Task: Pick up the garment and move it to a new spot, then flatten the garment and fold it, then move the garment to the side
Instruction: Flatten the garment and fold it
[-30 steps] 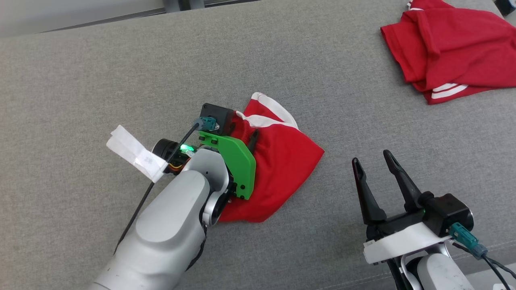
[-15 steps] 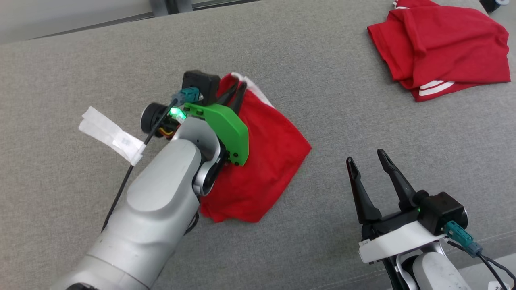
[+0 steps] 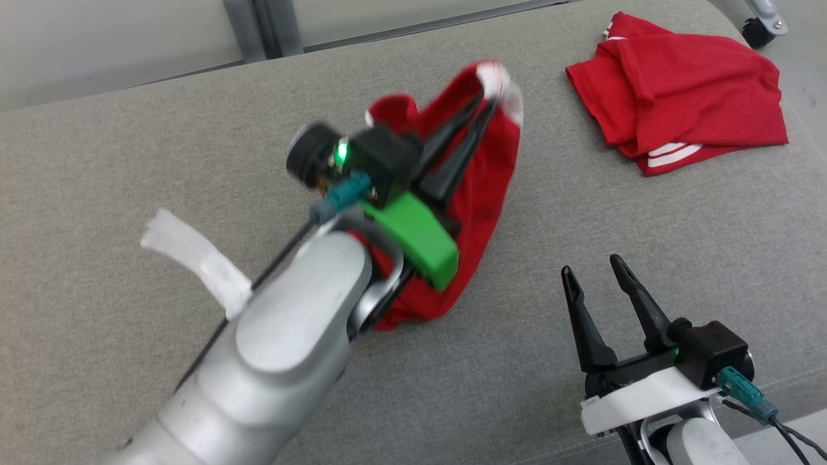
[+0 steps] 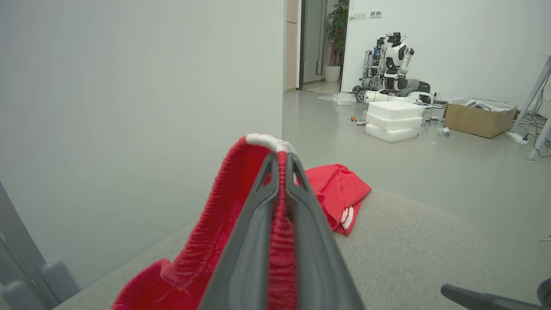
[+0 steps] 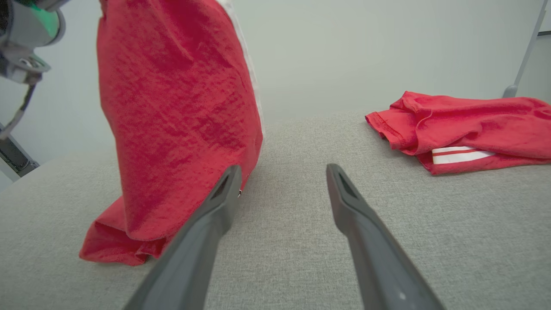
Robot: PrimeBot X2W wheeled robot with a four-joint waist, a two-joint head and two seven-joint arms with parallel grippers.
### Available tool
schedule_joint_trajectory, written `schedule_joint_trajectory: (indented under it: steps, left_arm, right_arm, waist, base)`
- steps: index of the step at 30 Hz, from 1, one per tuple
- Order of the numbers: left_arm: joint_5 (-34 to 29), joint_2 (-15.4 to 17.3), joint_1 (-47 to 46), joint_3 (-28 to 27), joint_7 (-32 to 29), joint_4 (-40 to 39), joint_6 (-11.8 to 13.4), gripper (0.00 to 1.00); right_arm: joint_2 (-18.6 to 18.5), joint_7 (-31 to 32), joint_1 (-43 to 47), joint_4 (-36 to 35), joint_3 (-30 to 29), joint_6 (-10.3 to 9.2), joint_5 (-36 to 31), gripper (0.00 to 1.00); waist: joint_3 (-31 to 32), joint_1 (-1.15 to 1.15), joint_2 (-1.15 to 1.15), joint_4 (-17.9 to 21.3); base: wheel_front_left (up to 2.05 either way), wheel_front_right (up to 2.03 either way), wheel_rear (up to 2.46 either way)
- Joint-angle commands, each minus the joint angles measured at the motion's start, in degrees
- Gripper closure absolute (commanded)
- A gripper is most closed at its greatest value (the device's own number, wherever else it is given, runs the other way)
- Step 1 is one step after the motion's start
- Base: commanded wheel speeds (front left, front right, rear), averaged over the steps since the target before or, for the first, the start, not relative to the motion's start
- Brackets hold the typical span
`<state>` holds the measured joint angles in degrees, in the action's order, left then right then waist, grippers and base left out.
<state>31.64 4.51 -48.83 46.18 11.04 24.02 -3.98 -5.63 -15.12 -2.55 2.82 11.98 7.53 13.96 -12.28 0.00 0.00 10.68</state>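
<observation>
Left gripper (image 3: 488,97): its jaws, open over the cloth a second ago, are now clenched on the white-trimmed edge of the red garment (image 3: 481,187); the pinch is confirmed in the left wrist view, where cloth is squeezed between the jaws up to their tips. The garment, formerly lying flat beneath the jaws, is now raised and hangs below them; its lower end is seen resting on the grey padded surface (image 3: 129,161). Right gripper (image 3: 589,265): jaws released, nothing between them; the garment is near, on their left. A second red garment (image 3: 678,110) is noted well beyond the right jaws. Judgement: pick-up is achieved; relocation appears begun; flattening and folding are outstanding.
</observation>
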Motion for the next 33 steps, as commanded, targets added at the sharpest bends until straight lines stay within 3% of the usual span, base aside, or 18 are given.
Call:
schedule_joint_trajectory:
  steps: [1, 5, 9, 11, 12, 14, 15, 16, 19, 31, 32, 33]
  left_arm:
    - [-0.11, 2.13, 3.75, 0.88, -0.25, -0.99, 0.15, 1.00]
    - [0.64, 5.86, 15.07, 4.02, -0.45, -5.22, 1.22, 1.00]
    - [2.57, 9.00, 23.21, 6.67, -1.42, -7.16, 0.26, 1.00]
    - [3.19, 9.75, 25.55, 7.44, -2.02, -8.24, -0.19, 0.77]
    - [3.60, 9.92, 26.26, 7.52, -2.15, -8.74, -0.02, 0.61]
    - [3.59, 10.48, 27.07, 7.66, -1.79, -10.06, 0.44, 0.45]
    - [3.35, 10.65, 27.32, 7.67, -1.66, -10.73, 0.72, 0.28]
    - [2.88, 10.90, 27.24, 7.76, -1.56, -11.30, 1.06, 0.18]
    - [0.89, 11.57, 26.71, 8.58, -2.16, -13.10, 2.16, 0.01]
    - [-3.41, 12.69, 24.24, 11.36, -5.57, -14.41, 4.58, 0.00]
    - [-3.48, 12.67, 24.23, 11.34, -5.69, -14.34, 4.76, 0.04]
    - [-3.32, 12.67, 24.32, 11.29, -5.87, -14.20, 5.04, 0.23]
  right_arm:
    - [0.05, -0.01, 0.58, -0.31, -0.38, -0.09, 0.13, 0.00]
    - [-0.06, -0.01, 0.48, -0.90, -1.33, -0.09, -0.20, 0.00]
    - [-0.37, -0.01, -0.34, -1.22, -1.93, -0.09, -0.50, 0.00]
    - [-0.55, -0.01, -0.42, -1.37, -2.15, -0.09, -0.69, 0.00]
    - [-0.66, -0.01, -0.47, -1.38, -2.29, -0.09, -0.69, 0.00]
    - [-0.91, 0.00, -0.69, -1.37, -2.54, -0.09, -0.69, 0.00]
    - [-1.01, -0.01, -0.74, -1.31, -2.56, -0.09, -0.69, 0.00]
    - [-1.06, -0.01, -0.76, -1.22, -2.52, -0.09, -0.68, 0.00]
    - [-1.25, -0.01, -0.62, -0.95, -2.29, -0.09, -0.45, 0.00]
    - [-0.83, -0.01, 0.08, -1.02, -2.17, -0.09, 0.31, 0.00]
    - [-0.82, -0.01, 0.13, -1.04, -2.14, -0.09, 0.35, 0.00]
    - [-0.79, -0.01, 0.20, -1.05, -2.16, -0.09, 0.37, 0.00]
  waist:
    - [-0.29, 0.00, 0.00, -0.73]
    - [-2.26, 0.00, 0.00, -2.10]
    - [-3.89, 0.00, 0.00, -3.30]
    - [-4.30, 0.00, 0.00, -3.84]
    - [-4.39, 0.00, 0.00, -4.10]
    - [-4.37, 0.00, 0.00, -4.54]
    - [-4.26, 0.00, 0.00, -4.72]
    - [-4.13, 0.00, 0.00, -4.82]
    - [-3.48, 0.00, 0.00, -4.95]
    - [-2.26, 0.00, 0.00, -3.82]
    - [-2.23, 0.00, 0.00, -3.70]
    - [-2.18, 0.00, 0.00, -3.57]
  base:
    - [0.00, 0.00, 0.00]
    - [0.00, 0.00, 0.00]
    - [0.00, 0.00, 0.00]
    - [0.00, 0.00, 0.00]
    - [0.00, 0.00, 0.00]
    - [0.00, 0.00, 0.00]
    - [0.00, 0.00, 0.00]
    - [0.00, 0.00, 0.00]
    - [0.00, 0.00, 0.00]
    - [0.00, 0.00, 0.00]
    - [0.00, 0.00, 0.00]
    - [0.00, 0.00, 0.00]
